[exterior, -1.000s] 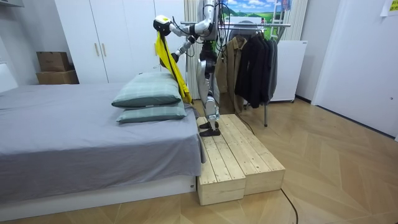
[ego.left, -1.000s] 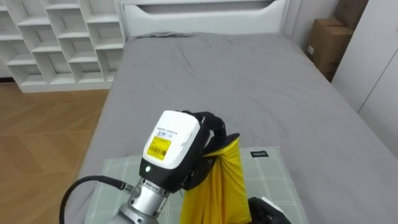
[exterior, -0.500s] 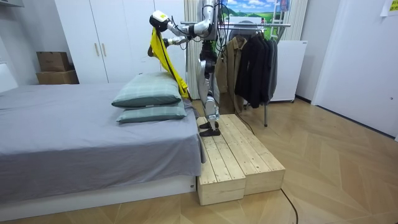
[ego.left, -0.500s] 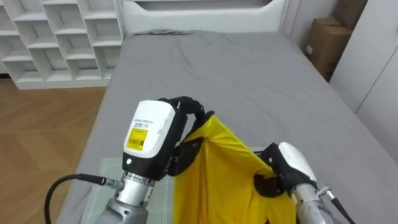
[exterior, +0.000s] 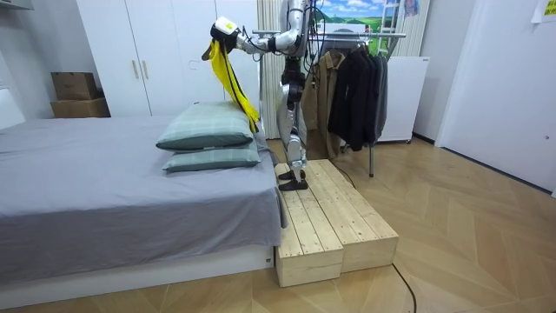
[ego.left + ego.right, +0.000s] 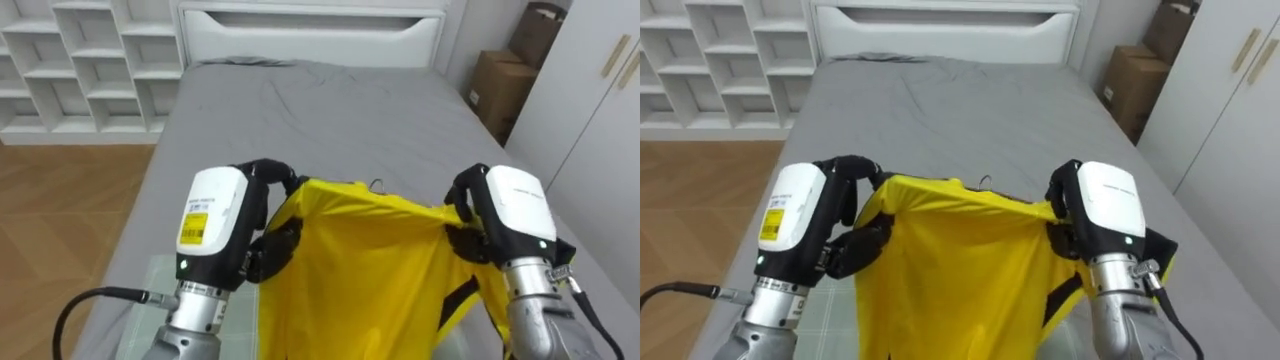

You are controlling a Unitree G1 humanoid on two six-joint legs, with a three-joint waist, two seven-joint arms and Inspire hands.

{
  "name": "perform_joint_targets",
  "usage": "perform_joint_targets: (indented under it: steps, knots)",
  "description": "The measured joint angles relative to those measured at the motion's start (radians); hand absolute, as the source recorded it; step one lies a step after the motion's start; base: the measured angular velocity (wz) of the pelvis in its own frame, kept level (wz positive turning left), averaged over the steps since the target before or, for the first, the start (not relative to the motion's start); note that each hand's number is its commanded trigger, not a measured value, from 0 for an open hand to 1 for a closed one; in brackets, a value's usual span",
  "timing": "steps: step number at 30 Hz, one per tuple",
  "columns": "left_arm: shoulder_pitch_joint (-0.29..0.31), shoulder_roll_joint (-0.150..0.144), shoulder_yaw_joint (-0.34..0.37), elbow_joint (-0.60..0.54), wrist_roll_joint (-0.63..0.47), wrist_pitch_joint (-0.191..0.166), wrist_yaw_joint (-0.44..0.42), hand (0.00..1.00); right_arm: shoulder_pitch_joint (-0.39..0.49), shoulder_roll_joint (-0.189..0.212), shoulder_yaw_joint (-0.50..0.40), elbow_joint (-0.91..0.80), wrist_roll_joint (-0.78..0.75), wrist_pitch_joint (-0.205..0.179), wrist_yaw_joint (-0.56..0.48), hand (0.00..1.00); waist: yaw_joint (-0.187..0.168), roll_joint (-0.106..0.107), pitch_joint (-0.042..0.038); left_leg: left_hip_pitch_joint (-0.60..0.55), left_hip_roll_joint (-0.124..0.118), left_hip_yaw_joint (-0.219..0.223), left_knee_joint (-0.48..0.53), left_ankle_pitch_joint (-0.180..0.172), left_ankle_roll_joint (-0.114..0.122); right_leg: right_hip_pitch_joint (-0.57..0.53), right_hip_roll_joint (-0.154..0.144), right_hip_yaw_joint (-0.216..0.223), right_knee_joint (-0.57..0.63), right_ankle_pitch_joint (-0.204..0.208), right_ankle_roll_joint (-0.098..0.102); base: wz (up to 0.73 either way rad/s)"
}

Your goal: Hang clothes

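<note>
Now the robot is standing on the wooden platform that butts against the bed, and it is holding both arms up and out over the bed's near end. The left hand is gripping the yellow garment at one top corner, with dark fingers curled round the cloth. The right hand is doing the same at the other corner, pinching the fabric tight. Between the two hands the top edge is stretching almost flat, and the rest is hanging down as a broad yellow sheet above the bed.

A small thin hook is poking up just above the middle of that top edge, though what it belongs to I cannot tell. A dark stripe is showing low on the cloth below the right hand.

In the room view the garment is dangling from the raised hands, and its lower end is trailing down towards the two stacked pillows at the bed's near end — whether it is touching them I cannot tell.

Behind the robot, on the side away from the bed, the clothes rack is carrying several dark coats. At the bed's far end the white headboard is standing, with white shelves off one side of the bed and cardboard boxes off the other.
</note>
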Motion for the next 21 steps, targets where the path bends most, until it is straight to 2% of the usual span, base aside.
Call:
perform_joint_targets:
  steps: [3, 12, 13, 14, 15, 16, 17, 21]
  knots:
    - [0.014, 0.007, 0.000, 0.000, 0.000, 0.000, -0.002, 1.00, -0.002, -0.006, -0.003, 0.000, -0.056, -0.017, -0.060, 1.00, 0.000, 0.000, -0.0003, -0.014, 0.001, 0.000, 0.003, 0.000, 0.000, -0.013, 0.001, -0.001, 0.002, 0.000, 0.000, 0.00]
    - [0.019, 0.009, 0.000, 0.045, -0.004, 0.000, -0.022, 1.00, -0.006, -0.021, -0.001, 0.000, -0.112, -0.040, -0.138, 1.00, 0.001, 0.000, -0.0003, -0.020, 0.001, -0.002, 0.003, 0.000, 0.000, -0.014, 0.000, -0.002, -0.006, 0.000, 0.000, 0.00]
    - [0.019, 0.009, 0.000, 0.056, -0.004, 0.000, -0.022, 0.98, -0.006, -0.024, -0.001, 0.000, -0.116, -0.045, -0.149, 1.00, 0.001, 0.000, -0.0003, -0.020, 0.001, -0.002, 0.002, 0.000, 0.000, -0.014, 0.000, -0.002, -0.006, 0.000, 0.000, 0.00]
    - [0.019, 0.009, -0.001, 0.061, -0.004, 0.000, -0.023, 0.69, -0.006, -0.025, -0.001, 0.000, -0.118, -0.047, -0.154, 1.00, 0.001, 0.000, -0.0003, -0.020, 0.001, -0.003, 0.002, 0.000, 0.000, -0.015, 0.000, -0.002, -0.006, 0.000, 0.000, 0.00]
    - [0.019, 0.009, -0.001, 0.068, -0.004, 0.000, -0.023, 0.57, -0.006, -0.025, -0.001, -0.002, -0.118, -0.049, -0.165, 1.00, 0.000, 0.000, -0.0003, -0.019, 0.001, -0.003, 0.000, 0.000, 0.000, -0.015, 0.001, -0.003, -0.006, 0.000, 0.000, 0.00]
    - [0.019, 0.009, -0.001, 0.071, -0.005, 0.000, -0.023, 0.35, -0.006, -0.026, -0.001, -0.006, -0.120, -0.049, -0.166, 1.00, 0.000, 0.000, -0.0003, -0.019, 0.001, -0.003, 0.000, 0.000, 0.000, -0.015, 0.000, -0.002, -0.006, 0.000, 0.000, 0.00]
    - [0.019, 0.009, -0.001, 0.078, -0.009, 0.000, -0.024, 0.00, -0.006, -0.029, -0.001, -0.018, -0.130, -0.049, -0.167, 1.00, 0.000, 0.000, -0.0003, -0.019, 0.001, -0.002, 0.001, 0.000, 0.000, -0.015, 0.000, -0.002, -0.006, 0.000, 0.000, 0.00]
    - [0.019, 0.009, -0.001, 0.101, -0.019, 0.005, -0.041, 0.00, -0.006, -0.034, 0.000, -0.073, -0.138, -0.049, -0.209, 1.00, 0.001, 0.000, -0.0002, -0.017, 0.001, -0.001, 0.001, 0.000, 0.000, -0.013, 0.000, -0.002, -0.006, 0.000, 0.000, 0.00]
